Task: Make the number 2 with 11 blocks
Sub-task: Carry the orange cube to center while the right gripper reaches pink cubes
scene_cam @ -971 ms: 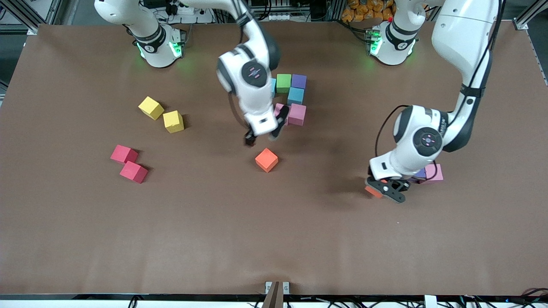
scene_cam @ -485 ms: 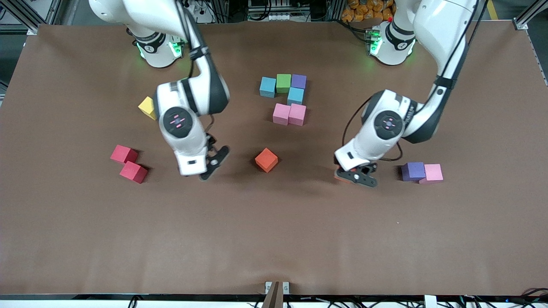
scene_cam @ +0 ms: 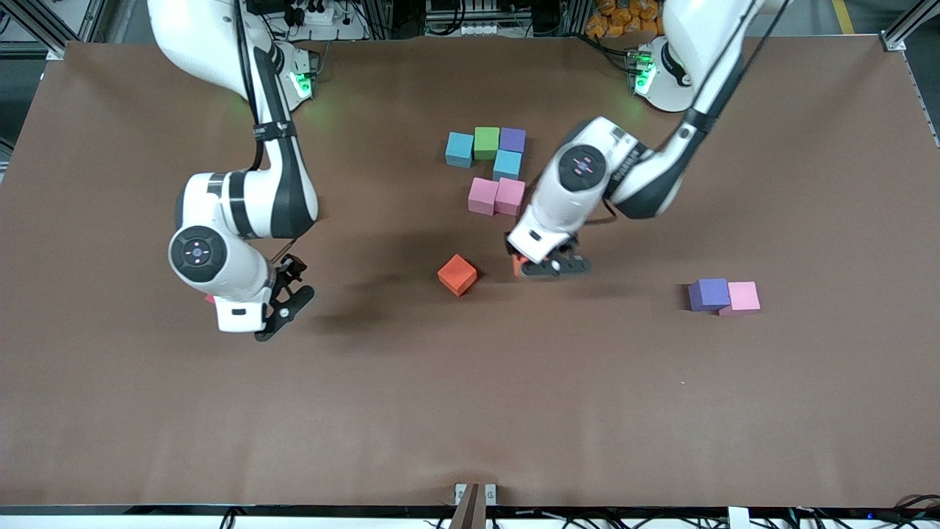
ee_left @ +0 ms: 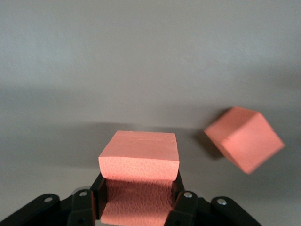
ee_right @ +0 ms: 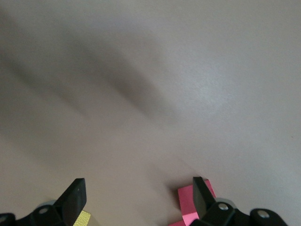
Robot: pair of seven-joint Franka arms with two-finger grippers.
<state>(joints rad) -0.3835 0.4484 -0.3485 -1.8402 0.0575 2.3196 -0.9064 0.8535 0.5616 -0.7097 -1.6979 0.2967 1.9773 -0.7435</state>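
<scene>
1. Left wrist view showed the left claw (ee_left: 138, 207) clamping an orange block (ee_left: 139, 157) above the tabletop (scene_cam: 470, 411).
2. Right claw (ee_right: 136, 195) hovered wide over a red block (ee_right: 193, 205).
3. Lower the orange block squarely beneath the pink blocks (scene_cam: 497, 196).

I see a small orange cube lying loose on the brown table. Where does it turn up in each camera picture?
Front view: the loose orange cube sits mid-table, nearer the camera than the pink pair.
Left wrist view: it lies past the held orange cube.
Right wrist view: not in it.
Shared landmark: the left gripper, shut on the held orange cube.
</scene>
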